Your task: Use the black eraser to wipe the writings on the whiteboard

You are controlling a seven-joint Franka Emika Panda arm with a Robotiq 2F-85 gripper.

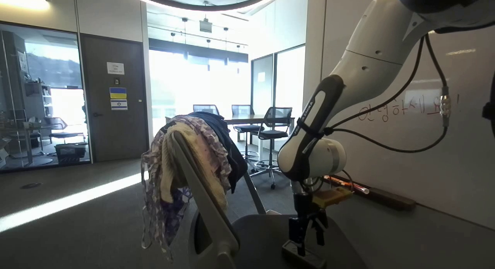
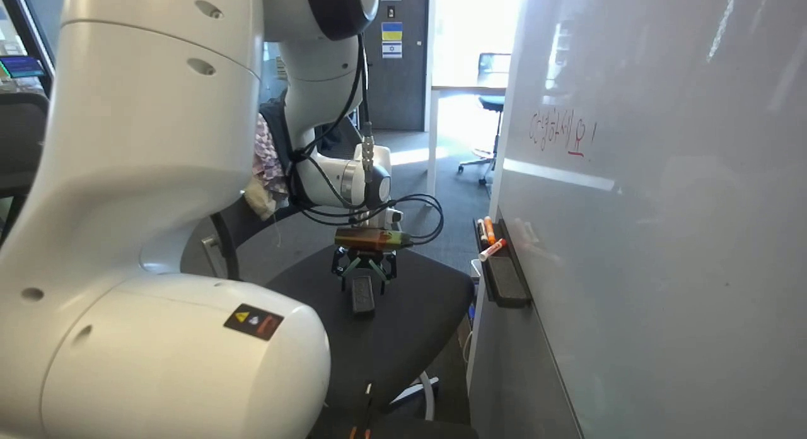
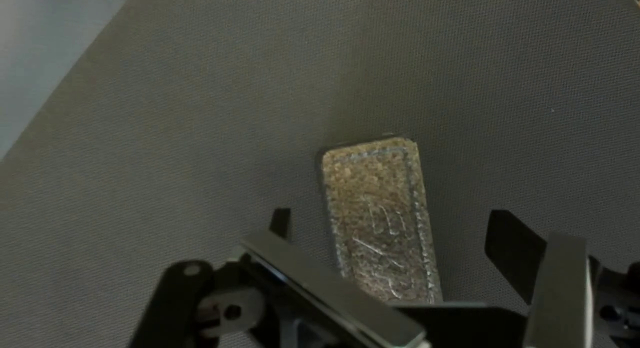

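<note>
Wide-spread fingers (image 3: 560, 288), black eraser (image 3: 380, 213) between them
From where I stand, the eraser lies flat on the chair seat (image 2: 425, 294), a gap on either side before the fingers; the red writing (image 2: 558, 131) sits well above them on the whiteboard (image 2: 668, 237)

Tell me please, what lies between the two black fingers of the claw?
In the wrist view, the speckled rectangular eraser lies between the spread jaws of the black claw, on the dark woven chair seat.
</note>
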